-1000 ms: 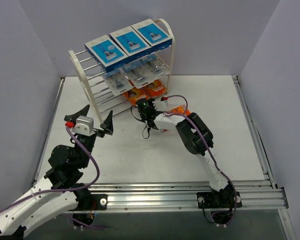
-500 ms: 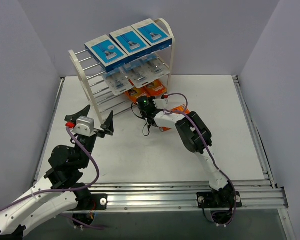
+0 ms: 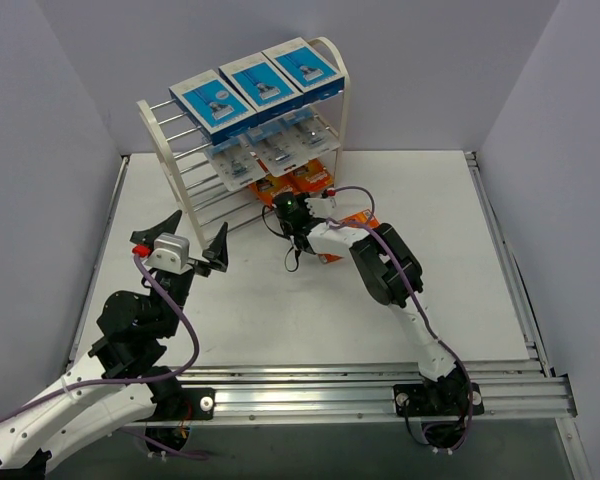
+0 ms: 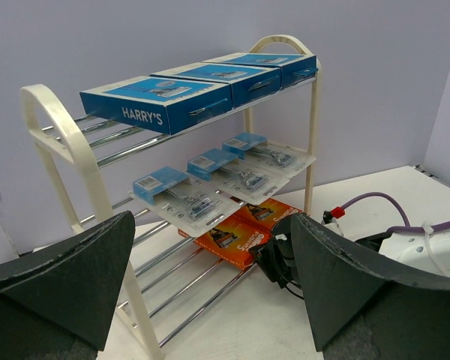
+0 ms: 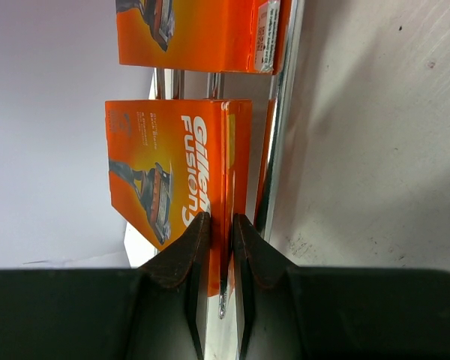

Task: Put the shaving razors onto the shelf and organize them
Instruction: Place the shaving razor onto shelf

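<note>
Our right jaws clench the edge of an orange pack (image 5: 165, 172), flat on a lower tier of the shelf (image 4: 60, 127), lettering along its rods, a second orange pack (image 5: 195, 34) beside it. Left jaws released.

Bright, even light, soft shadows; the right fingers (image 5: 181, 259) look blurred, perhaps out of focus.

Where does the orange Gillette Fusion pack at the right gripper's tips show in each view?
Top external: Gillette Fusion pack, left of the two racked orange ones.
Left wrist: lower centre, the nearer orange one.
Right wrist: centre, its edge between the fingers.
Shared landmark: the second orange pack beside it.
</note>
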Available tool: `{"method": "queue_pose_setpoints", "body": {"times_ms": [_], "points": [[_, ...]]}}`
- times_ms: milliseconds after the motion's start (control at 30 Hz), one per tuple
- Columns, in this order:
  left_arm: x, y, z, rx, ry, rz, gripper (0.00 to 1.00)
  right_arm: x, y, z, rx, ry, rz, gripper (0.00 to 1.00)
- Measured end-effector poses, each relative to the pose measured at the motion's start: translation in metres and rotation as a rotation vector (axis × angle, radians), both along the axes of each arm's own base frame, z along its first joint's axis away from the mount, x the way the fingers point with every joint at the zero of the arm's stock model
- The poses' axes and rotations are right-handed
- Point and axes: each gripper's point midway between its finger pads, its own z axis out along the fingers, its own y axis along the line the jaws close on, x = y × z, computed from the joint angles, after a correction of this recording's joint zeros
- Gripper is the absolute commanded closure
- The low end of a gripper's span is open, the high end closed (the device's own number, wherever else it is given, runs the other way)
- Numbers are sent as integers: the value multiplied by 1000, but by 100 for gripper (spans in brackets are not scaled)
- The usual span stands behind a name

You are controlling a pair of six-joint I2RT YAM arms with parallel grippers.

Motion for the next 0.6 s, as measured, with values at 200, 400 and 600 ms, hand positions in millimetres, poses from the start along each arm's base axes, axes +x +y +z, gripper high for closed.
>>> {"method": "queue_pose_setpoints", "body": {"times_ms": [200, 400, 600], "points": [[0, -1, 0, 6, -1, -2, 6, 2, -3, 0, 0, 0, -9, 98], [0, -1, 0, 7, -2, -1, 6, 4, -7, 0, -2, 0, -17, 97], [0, -1, 0, 8, -2, -1, 6, 5, -9, -2, -4, 2, -22, 87]]}}
